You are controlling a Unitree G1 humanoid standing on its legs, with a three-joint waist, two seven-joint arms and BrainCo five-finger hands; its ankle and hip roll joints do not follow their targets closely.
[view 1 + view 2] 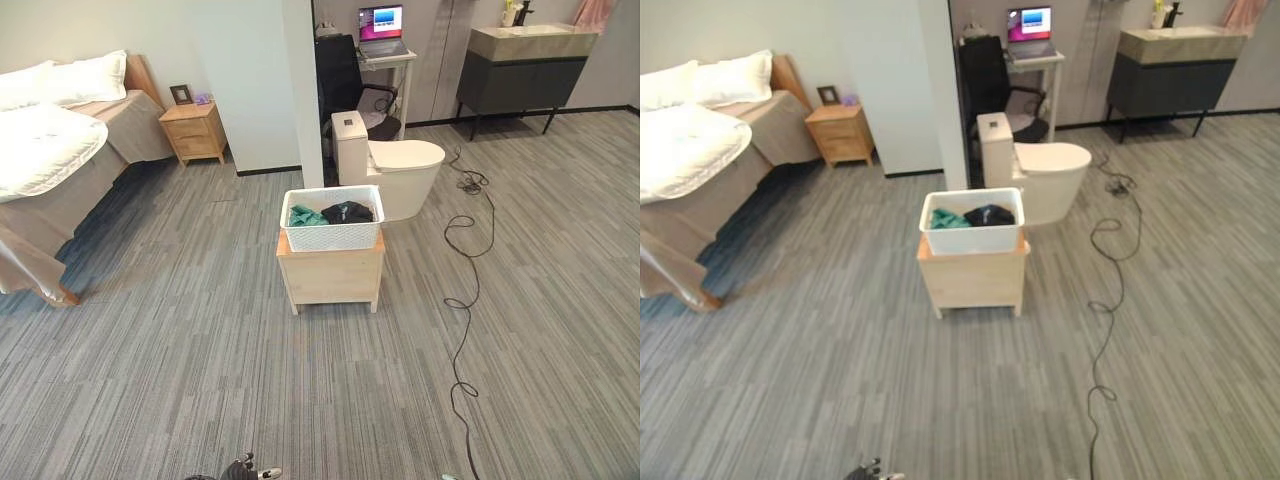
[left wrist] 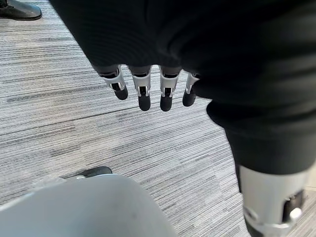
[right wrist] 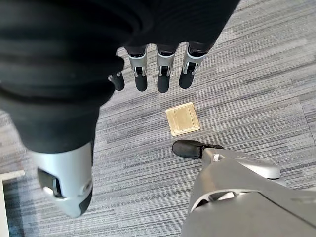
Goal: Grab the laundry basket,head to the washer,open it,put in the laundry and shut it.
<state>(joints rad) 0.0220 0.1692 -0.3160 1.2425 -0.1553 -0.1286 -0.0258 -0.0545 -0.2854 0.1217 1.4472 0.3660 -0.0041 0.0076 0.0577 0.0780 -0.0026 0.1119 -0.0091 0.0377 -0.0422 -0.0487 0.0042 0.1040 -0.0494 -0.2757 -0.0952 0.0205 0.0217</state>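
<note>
Fingers [image 2: 143, 91] of the left hand [image 2: 163, 44] hung straight and relaxed over the floor, holding nothing; fingers [image 3: 163, 74] of the right hand [image 3: 148, 29] likewise slack and empty, above a brass floor plate [image 3: 182, 119]; both well apart from the work.

Stood some way ahead: the white laundry basket [image 1: 332, 219], upright on a low wooden surface [image 1: 331, 271], with a green garment [image 1: 305, 216] and a black garment [image 1: 347, 212] lying inside, side by side; basket untouched.

Judged to be the very first step, the grab, not yet begun; called for next: walking up close to the surface, then bringing a hand to each side of the basket under its rim before lifting; washer not made out anywhere, so route afterwards uncertain.

Just behind the surface, a white toilet [image 1: 392, 170]; beyond it a black chair [image 1: 350, 85] and an open laptop [image 1: 381, 30] on a narrow stand; a dark vanity [image 1: 522, 80] against the far wall; to the left a bed [image 1: 60, 150] with white bedding and a wooden nightstand [image 1: 195, 133]; grey striped carpet [image 1: 180, 370] throughout.
</note>
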